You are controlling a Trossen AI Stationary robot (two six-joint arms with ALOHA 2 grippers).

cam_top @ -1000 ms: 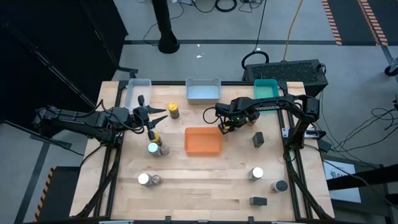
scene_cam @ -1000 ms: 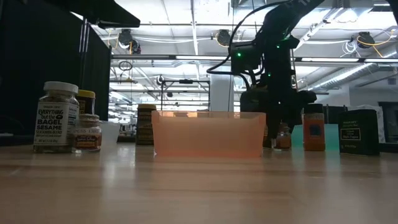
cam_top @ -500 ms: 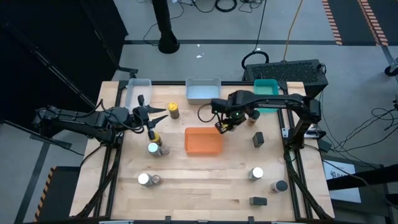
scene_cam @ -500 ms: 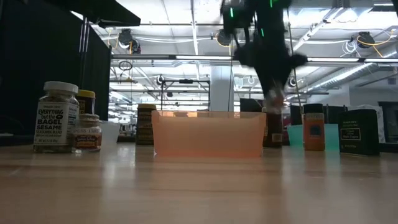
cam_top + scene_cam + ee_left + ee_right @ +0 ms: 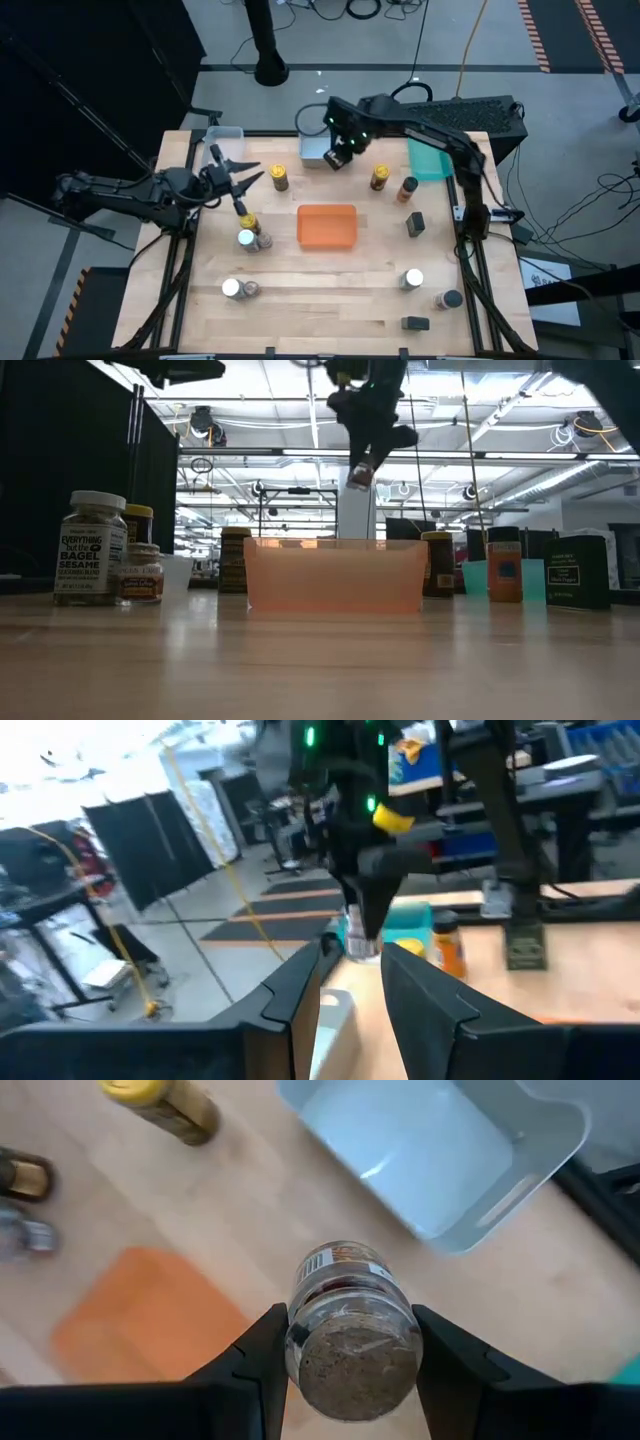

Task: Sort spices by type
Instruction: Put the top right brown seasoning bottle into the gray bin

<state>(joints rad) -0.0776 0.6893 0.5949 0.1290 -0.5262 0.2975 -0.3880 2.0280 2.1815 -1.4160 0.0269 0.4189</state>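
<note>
I am carrying one spice jar [image 5: 352,1342] in my right gripper [image 5: 338,157], raised well clear of the table and hanging over the blue-grey tray [image 5: 320,147] at the table's 12 o'clock edge. The jar is a small, rigid, clear cylinder with smooth walls; I am judging it light but slippery, and breakable if dropped. The safest hold is across the middle of the body, below the lid, which is where my fingers [image 5: 262,1355] are pressing it from both sides. The jaws are standing partly apart, clamped on the jar's width.

My left gripper [image 5: 232,178] is waiting near the table's 9 o'clock side, just beside a yellow-lidded jar [image 5: 279,177] and above another yellow-lidded one [image 5: 248,221]. Its fingers are spread, holding nothing.

The orange tray [image 5: 327,226] is sitting at the table's centre. Other jars are standing around it, toward 3, 5 and 7 o'clock.
</note>
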